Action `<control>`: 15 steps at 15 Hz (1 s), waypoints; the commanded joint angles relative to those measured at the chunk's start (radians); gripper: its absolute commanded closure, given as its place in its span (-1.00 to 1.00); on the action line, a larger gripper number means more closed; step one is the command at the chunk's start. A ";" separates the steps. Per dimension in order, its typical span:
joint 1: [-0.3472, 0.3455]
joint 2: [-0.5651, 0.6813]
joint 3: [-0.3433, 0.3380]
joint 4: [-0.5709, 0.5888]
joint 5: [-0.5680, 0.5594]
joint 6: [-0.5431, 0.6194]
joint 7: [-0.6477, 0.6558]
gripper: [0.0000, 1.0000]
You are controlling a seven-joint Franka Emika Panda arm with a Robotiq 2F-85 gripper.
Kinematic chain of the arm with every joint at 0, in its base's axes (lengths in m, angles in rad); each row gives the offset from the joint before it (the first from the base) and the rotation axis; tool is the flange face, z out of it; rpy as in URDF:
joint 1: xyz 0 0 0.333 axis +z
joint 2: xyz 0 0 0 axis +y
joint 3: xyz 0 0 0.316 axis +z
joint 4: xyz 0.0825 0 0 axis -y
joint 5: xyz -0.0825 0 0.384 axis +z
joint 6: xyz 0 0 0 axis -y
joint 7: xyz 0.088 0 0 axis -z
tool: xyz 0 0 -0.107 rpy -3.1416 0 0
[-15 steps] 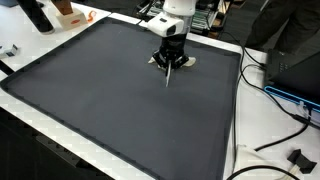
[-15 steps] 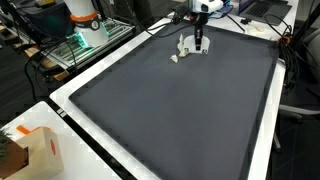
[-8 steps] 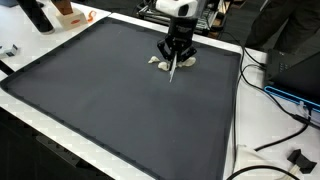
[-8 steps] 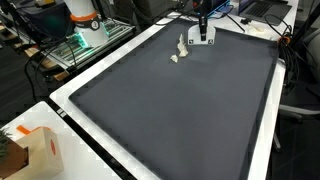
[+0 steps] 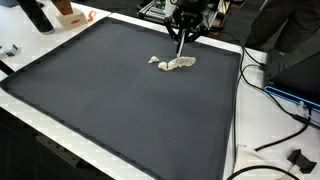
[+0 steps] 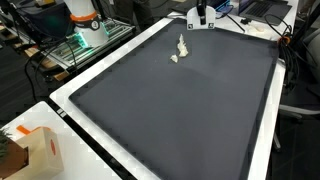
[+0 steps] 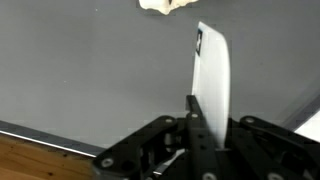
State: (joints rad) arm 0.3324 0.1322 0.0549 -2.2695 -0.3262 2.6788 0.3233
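Gripper clamped on a white blade, above a pale lump on the mat

In the wrist view the dark fingers (image 7: 192, 122) of the gripper (image 7: 205, 112) are closed on the lower end of a flat white blade (image 7: 212, 70), which stands upright between them. Its far end points toward a cream lump (image 7: 160, 4) at the top edge of that view. In an exterior view the gripper (image 5: 185, 30) hangs over the far side of the dark mat (image 5: 100, 90), and the blade (image 5: 182, 45) slants down from it. The tip is near the lump (image 5: 175, 63), which lies on the mat; I cannot tell whether they touch. The mat lies on a white table (image 5: 255, 110), with cables (image 5: 285, 95) at one side.
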 commanded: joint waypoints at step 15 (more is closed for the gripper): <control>-0.109 -0.132 0.153 -0.098 0.855 0.013 -0.613 0.98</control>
State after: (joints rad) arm 0.2468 0.0285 0.1909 -2.3351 0.4128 2.6876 -0.1819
